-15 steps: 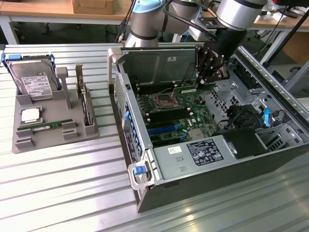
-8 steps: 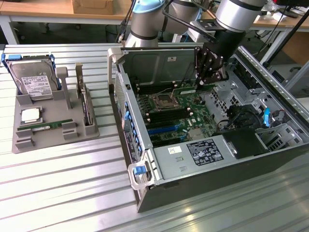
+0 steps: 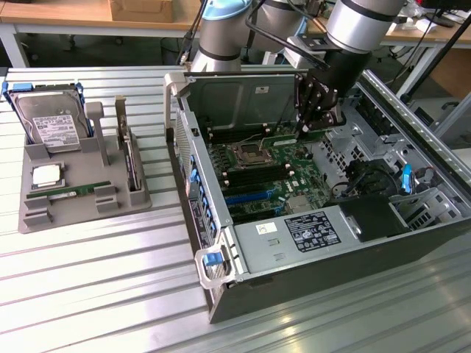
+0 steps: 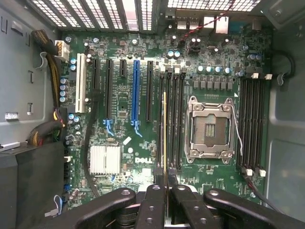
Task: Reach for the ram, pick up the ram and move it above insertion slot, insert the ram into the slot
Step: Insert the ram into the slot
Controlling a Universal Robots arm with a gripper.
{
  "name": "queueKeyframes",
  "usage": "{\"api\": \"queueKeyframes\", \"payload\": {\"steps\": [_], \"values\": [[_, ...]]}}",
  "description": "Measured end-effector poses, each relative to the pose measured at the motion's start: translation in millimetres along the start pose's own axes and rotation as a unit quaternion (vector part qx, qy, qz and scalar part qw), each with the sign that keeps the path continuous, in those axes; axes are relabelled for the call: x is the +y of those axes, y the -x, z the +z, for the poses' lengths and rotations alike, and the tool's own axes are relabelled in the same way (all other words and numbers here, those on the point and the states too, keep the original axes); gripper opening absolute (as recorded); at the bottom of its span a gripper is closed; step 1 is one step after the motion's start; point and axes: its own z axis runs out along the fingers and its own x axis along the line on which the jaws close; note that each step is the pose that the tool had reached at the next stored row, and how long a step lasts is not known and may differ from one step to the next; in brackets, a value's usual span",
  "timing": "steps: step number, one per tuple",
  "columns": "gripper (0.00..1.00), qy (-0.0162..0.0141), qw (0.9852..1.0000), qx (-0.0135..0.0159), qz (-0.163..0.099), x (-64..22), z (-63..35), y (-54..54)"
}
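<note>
Gripper (image 4: 166,198) clenched on ram (image 4: 165,133), edge-on just above black slots (image 4: 175,124), prob. unseated; case (image 3: 221,92) walls stood close; tray (image 3: 44,215) held 1 hard drive (image 3: 50,121).

The ram (image 4: 165,138) was seen edge-on in the wrist view as a thin line, its faces hidden and its near end covered by the gripper (image 4: 165,181), whose linkages were cut off by the picture's edge. In the exterior view the arm (image 3: 360,29) was cropped above. Whether the ram's lower edge touched the black slots (image 4: 176,119) could not be settled; it was possibly clear.
</note>
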Motion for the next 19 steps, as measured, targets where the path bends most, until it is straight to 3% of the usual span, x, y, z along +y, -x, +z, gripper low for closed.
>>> {"api": "queueKeyframes", "payload": {"steps": [19], "values": [[0.12, 0.0, 1.0, 0.0, 0.0, -0.3, 9.1, -0.1]]}}
